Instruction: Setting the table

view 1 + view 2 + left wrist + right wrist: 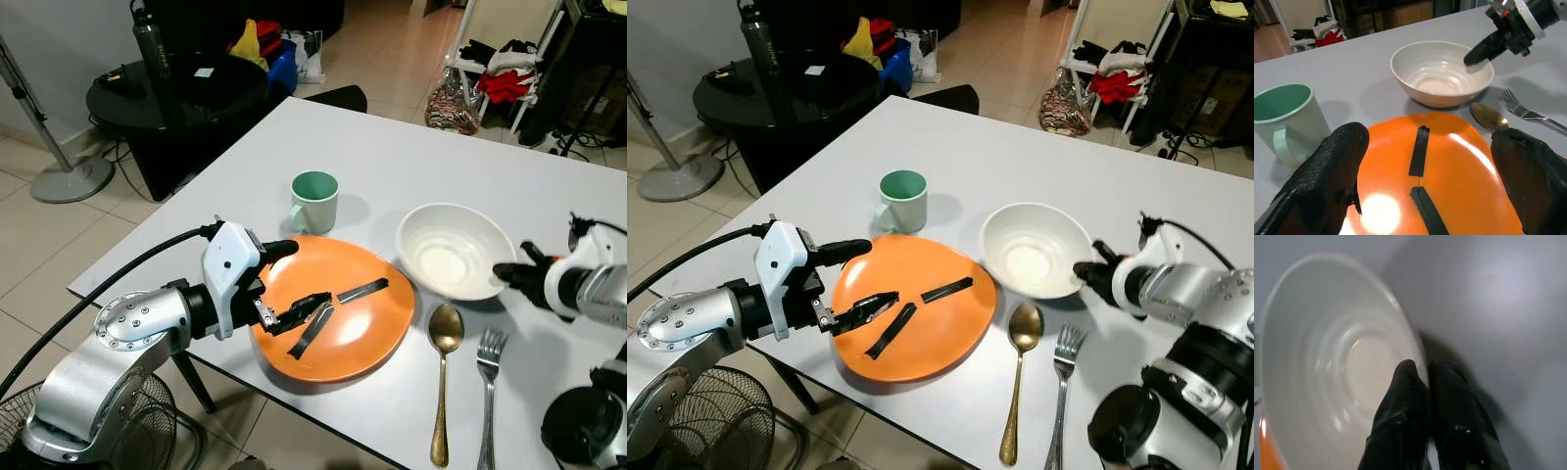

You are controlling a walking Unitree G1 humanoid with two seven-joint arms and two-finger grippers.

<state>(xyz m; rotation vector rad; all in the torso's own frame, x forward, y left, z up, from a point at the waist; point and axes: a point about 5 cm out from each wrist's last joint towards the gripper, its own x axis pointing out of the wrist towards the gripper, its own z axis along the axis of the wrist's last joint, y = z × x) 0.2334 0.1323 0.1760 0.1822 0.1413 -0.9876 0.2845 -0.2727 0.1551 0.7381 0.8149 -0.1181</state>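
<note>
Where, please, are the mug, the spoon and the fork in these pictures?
mug (pixel 315 201), left eye view, on its side wall.
spoon (pixel 446 329), left eye view, on its bowl.
fork (pixel 1065 345), right eye view, on its tines.

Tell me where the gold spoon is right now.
The gold spoon lies on the white table toward the robot's right, between the orange plate and the fork, just in front of the white bowl.

No text, label, brand, number or sign can be read in any view; nothing on the tabletop carries legible writing, and the things in the room behind are too small to tell.
</note>
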